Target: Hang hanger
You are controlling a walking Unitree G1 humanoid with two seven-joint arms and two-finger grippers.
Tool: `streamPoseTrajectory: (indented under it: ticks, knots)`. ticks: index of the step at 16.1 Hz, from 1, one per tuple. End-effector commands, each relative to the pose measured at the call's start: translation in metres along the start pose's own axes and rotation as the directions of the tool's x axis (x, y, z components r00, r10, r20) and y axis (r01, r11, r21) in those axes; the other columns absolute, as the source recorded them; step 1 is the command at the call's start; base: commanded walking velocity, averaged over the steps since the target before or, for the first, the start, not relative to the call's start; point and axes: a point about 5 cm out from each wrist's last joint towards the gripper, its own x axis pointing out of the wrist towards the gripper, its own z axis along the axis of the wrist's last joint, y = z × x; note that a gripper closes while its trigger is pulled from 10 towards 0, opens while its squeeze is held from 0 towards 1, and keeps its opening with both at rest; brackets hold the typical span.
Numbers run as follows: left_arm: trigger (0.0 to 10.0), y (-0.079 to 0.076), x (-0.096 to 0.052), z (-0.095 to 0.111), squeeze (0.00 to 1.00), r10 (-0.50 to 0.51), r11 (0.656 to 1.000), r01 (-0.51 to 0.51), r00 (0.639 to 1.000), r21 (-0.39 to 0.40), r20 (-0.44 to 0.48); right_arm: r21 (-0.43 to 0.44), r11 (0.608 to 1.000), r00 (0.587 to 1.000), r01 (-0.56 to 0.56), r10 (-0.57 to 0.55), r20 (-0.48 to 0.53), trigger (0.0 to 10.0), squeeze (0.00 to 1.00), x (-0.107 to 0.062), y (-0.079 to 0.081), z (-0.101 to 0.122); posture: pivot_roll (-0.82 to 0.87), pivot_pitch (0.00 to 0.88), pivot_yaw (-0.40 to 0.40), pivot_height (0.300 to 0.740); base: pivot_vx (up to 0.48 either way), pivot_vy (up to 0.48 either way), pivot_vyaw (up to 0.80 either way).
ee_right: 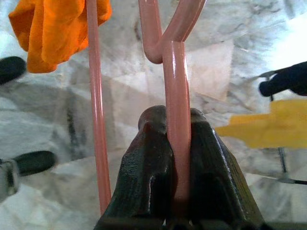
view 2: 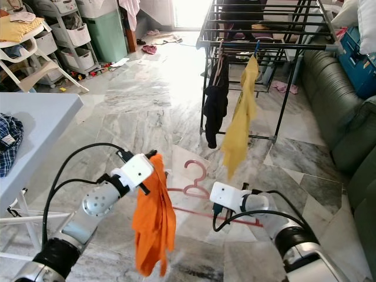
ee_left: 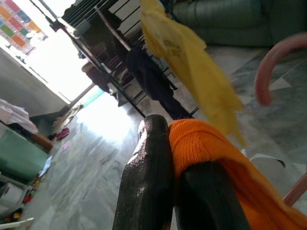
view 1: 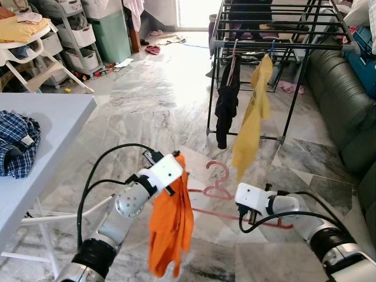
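Ahead on the marble floor, the eye views show the left gripper (view 1: 180, 170) holding up an orange garment (view 1: 170, 222) beside the pink hanger (view 1: 218, 183), which the right gripper (view 1: 239, 207) carries short of the drying rack (view 1: 276, 42) (a black top (view 1: 225, 100) and a yellow shirt (view 1: 252, 115) hang there). Along the left wrist, the black fingers (ee_left: 148, 182) are pinched together on the orange knit. Along the right wrist, the fingers (ee_right: 146, 177) are clamped on the hanger's pink shoulder bar.

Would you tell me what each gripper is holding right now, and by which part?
The left gripper pinches the orange garment at its top edge; the right gripper clamps the pink hanger by one of its bars.
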Motion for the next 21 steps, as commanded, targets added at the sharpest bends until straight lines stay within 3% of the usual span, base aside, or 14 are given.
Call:
streamPoseTrajectory:
  ticks: [1, 3, 6, 7, 8, 10, 12, 13, 15, 16, 18, 19, 20, 21]
  knots:
    - [10.0, 0.000, 0.001, 0.011, 0.00, -0.020, 1.000, 0.019, 0.998, 0.013, 0.061, 0.013, 1.000, 1.000, -0.004, 0.004, -0.013, 10.0, 0.00, 0.003, 0.000, 0.001, -0.05, 0.000, 0.061, 0.740, 0.000, 0.000, 0.00]
    - [10.0, -0.003, 0.000, 0.014, 0.00, -0.034, 0.999, 0.034, 0.996, 0.005, 0.084, 0.045, 0.999, 0.999, 0.019, -0.017, -0.037, 10.0, 0.00, 0.003, 0.000, -0.003, -0.05, 0.000, 0.060, 0.740, 0.000, 0.000, 0.00]
    - [10.0, -0.010, -0.006, 0.020, 0.00, -0.049, 0.999, 0.051, 0.991, -0.009, 0.125, 0.256, 0.954, 0.987, 0.158, -0.146, -0.067, 10.0, 0.00, 0.004, -0.004, -0.010, -0.05, 0.000, 0.059, 0.740, 0.000, 0.000, 0.00]
    - [10.0, -0.010, -0.009, 0.012, 0.00, -0.039, 0.999, 0.039, 0.995, 0.008, 0.091, 0.399, 0.883, 0.969, 0.246, -0.233, -0.083, 10.0, 0.00, 0.003, -0.012, -0.011, -0.05, 0.000, 0.059, 0.740, 0.000, 0.000, 0.00]
    - [10.0, -0.010, -0.011, 0.009, 0.00, -0.038, 0.999, 0.037, 0.996, 0.011, 0.079, 0.431, 0.858, 0.960, 0.279, -0.263, -0.097, 10.0, 0.00, 0.002, -0.015, -0.013, -0.05, 0.000, 0.059, 0.740, 0.000, 0.000, 0.00]
    - [10.0, -0.008, -0.023, -0.017, 0.00, -0.004, 1.000, 0.004, 0.999, 0.018, -0.045, 0.614, 0.703, 0.920, 0.359, -0.377, -0.107, 10.0, 0.00, -0.004, -0.031, -0.012, -0.05, 0.000, 0.059, 0.740, 0.000, 0.000, 0.00]
    - [10.0, -0.012, -0.027, -0.023, 0.00, -0.007, 1.000, 0.008, 0.998, 0.004, -0.069, 0.684, 0.619, 0.896, 0.386, -0.428, -0.119, 10.0, 0.00, -0.008, -0.039, -0.012, -0.05, 0.000, 0.060, 0.740, 0.000, 0.000, 0.00]
    - [10.0, -0.020, -0.029, -0.027, 0.00, -0.023, 1.000, 0.022, 0.996, -0.007, -0.086, 0.779, 0.476, 0.856, 0.408, -0.496, -0.145, 10.0, 0.00, -0.014, -0.051, -0.011, -0.06, 0.000, 0.060, 0.740, 0.000, 0.000, 0.00]
    - [10.0, -0.032, -0.029, -0.033, 0.00, -0.051, 0.998, 0.048, 0.992, -0.033, -0.112, 0.865, 0.306, 0.814, 0.398, -0.553, -0.179, 10.0, 0.00, -0.020, -0.063, -0.010, -0.06, 0.000, 0.060, 0.740, 0.000, 0.000, 0.00]
    - [10.0, -0.046, -0.029, -0.040, 0.00, -0.082, 0.994, 0.070, 0.986, -0.086, -0.147, 0.911, 0.196, 0.786, 0.364, -0.589, -0.188, 10.0, 0.00, -0.024, -0.073, -0.006, -0.06, 0.000, 0.059, 0.740, 0.000, 0.000, 0.00]
    - [10.0, -0.064, -0.029, -0.047, 0.00, -0.123, 0.988, 0.104, 0.976, -0.110, -0.181, 0.953, 0.134, 0.784, 0.270, -0.605, -0.138, 10.0, 0.00, -0.022, -0.080, 0.008, -0.07, 0.000, 0.056, 0.740, 0.000, 0.000, 0.00]
    - [10.0, -0.081, -0.026, -0.056, 0.00, -0.145, 0.989, 0.136, 0.957, -0.050, -0.250, 0.972, 0.167, 0.812, 0.163, -0.583, -0.036, 10.0, 0.00, -0.014, -0.084, 0.038, -0.08, 0.000, 0.048, 0.740, 0.000, 0.000, 0.00]
    - [10.0, -0.082, -0.026, -0.057, 0.00, -0.143, 0.990, 0.137, 0.956, -0.045, -0.256, 0.973, 0.170, 0.816, 0.159, -0.577, -0.032, 10.0, 0.00, -0.013, -0.083, 0.039, -0.08, 0.000, 0.048, 0.740, 0.000, 0.000, 0.00]
    - [10.0, -0.084, -0.025, -0.061, 0.00, -0.136, 0.988, 0.149, 0.951, 0.028, -0.277, 0.985, 0.132, 0.824, 0.115, -0.566, -0.020, 10.0, 0.00, -0.007, -0.080, 0.048, -0.08, 0.000, 0.045, 0.740, 0.000, 0.000, 0.00]
